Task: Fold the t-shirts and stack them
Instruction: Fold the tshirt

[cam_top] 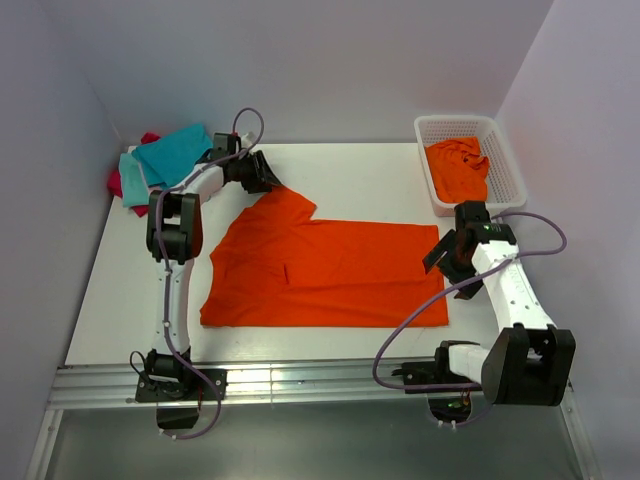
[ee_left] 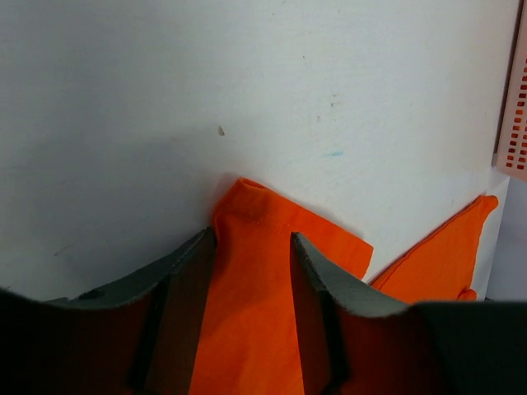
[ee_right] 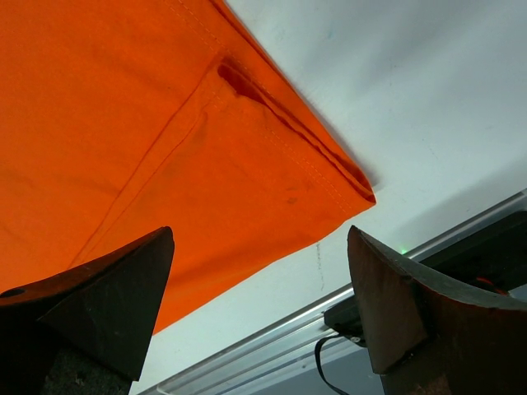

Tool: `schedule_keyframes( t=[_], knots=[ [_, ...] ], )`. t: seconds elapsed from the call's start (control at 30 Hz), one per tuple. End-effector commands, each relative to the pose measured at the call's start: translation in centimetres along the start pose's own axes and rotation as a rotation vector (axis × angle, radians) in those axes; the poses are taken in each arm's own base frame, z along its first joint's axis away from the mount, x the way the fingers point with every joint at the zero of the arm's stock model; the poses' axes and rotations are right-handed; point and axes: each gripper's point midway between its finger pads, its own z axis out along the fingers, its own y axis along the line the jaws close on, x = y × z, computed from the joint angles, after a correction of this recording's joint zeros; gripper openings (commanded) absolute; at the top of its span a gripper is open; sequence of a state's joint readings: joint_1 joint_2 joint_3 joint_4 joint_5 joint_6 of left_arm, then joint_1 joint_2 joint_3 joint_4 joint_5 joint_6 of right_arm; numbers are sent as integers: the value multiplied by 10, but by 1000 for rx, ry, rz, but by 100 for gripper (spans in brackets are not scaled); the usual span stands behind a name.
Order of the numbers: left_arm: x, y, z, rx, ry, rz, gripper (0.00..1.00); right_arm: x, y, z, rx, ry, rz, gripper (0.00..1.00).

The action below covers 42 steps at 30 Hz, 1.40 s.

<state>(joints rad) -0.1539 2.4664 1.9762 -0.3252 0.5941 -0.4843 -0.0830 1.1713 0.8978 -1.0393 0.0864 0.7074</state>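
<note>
A bright orange t-shirt lies spread flat on the white table. One sleeve points to the back left. My left gripper is at that sleeve's tip. In the left wrist view its jaws stand partly apart, straddling the flat sleeve. My right gripper is open and empty at the shirt's right edge, over the hem corner. Teal, light cyan and crimson t-shirts lie piled at the back left. Another orange t-shirt sits in the basket.
A white lattice basket stands at the back right; its edge shows in the left wrist view. The metal rail runs along the table's near edge and shows in the right wrist view. Walls close in on left, back and right.
</note>
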Motion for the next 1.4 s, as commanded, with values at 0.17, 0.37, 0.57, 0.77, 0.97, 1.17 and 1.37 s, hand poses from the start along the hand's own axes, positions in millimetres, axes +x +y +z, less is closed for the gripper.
schedule_keyframes(
  t=[0.17,0.37,0.57,0.77,0.97,1.17,1.37],
  knots=[
    [46,33,24,-71,130,-59,31,-19,6,2,4,-56,-1,93],
    [49,38,26,-92,136,-59,0,-40,30,14,-40,-83,-26,92],
    [38,26,13,-101,96,-41,0,-91,78,19,-109,-153,-54,93],
    [29,7,-5,-105,73,-33,0,-140,107,48,-25,-181,-73,93],
    [41,-2,-24,-125,81,-37,0,-155,122,85,29,-151,-56,92],
    [52,-8,-45,-145,93,-25,0,-149,120,117,71,-117,-40,89],
    [55,-10,-54,-157,91,-26,0,-152,116,131,119,-113,-51,75]
  ],
)
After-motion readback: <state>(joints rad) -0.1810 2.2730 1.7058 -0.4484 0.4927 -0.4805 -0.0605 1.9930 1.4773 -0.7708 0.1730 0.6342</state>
